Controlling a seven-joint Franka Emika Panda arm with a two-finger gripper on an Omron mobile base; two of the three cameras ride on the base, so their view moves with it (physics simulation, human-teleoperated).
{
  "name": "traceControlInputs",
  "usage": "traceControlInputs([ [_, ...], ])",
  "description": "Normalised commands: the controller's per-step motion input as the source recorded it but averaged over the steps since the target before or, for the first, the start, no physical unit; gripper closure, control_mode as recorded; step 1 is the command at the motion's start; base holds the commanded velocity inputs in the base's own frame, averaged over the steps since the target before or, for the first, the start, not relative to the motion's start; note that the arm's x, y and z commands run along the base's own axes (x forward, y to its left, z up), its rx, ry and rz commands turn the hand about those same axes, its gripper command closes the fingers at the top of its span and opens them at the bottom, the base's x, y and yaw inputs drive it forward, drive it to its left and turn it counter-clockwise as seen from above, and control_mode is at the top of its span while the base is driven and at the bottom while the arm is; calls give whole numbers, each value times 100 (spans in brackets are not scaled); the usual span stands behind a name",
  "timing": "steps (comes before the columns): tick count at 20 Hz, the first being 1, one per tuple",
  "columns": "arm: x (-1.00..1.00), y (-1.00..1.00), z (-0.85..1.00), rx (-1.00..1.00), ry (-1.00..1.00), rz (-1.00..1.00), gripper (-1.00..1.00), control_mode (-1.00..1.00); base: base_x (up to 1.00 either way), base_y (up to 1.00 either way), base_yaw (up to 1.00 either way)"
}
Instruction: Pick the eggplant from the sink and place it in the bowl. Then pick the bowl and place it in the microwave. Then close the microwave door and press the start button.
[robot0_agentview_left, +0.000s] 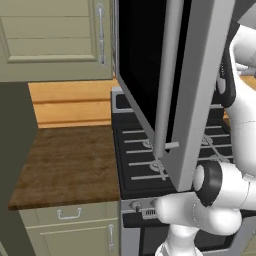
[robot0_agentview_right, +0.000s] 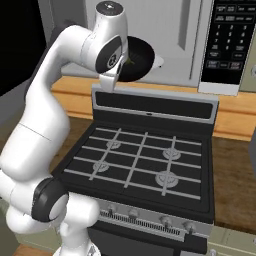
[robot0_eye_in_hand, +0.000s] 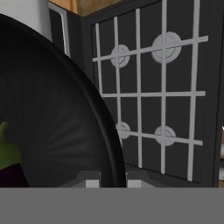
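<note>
While the microwave door (robot0_agentview_left: 187, 85) stands open beside the arm, the right base view shows the gripper (robot0_agentview_right: 116, 70) carrying the bowl (robot0_agentview_right: 137, 59) toward the microwave (robot0_agentview_right: 165, 35), and the hand view shows jaws clenched on the bowl's rim with the eggplant (robot0_eye_in_hand: 8, 168) inside, best kept level.

- The arm (robot0_agentview_right: 40, 135) is glossy white, built of thick rounded segments, filling the left of the right base view.
- Dark grey rings mark its joints, one at lower left.
- A round grey cap tops the uppermost segment.
- The lower right of the left base view shows bulbous white links.
</note>
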Motion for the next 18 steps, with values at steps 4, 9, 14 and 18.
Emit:
traceControlInputs([
  [4,28,0,7,0,0,0,100,-100,0,0,0],
  [9,37,0,6,0,0,1,100,-100,0,0,0],
  [14,44,0,7,0,0,5,100,-100,0,0,0],
  [18,43,0,2,0,0,6,100,-100,0,0,0],
])
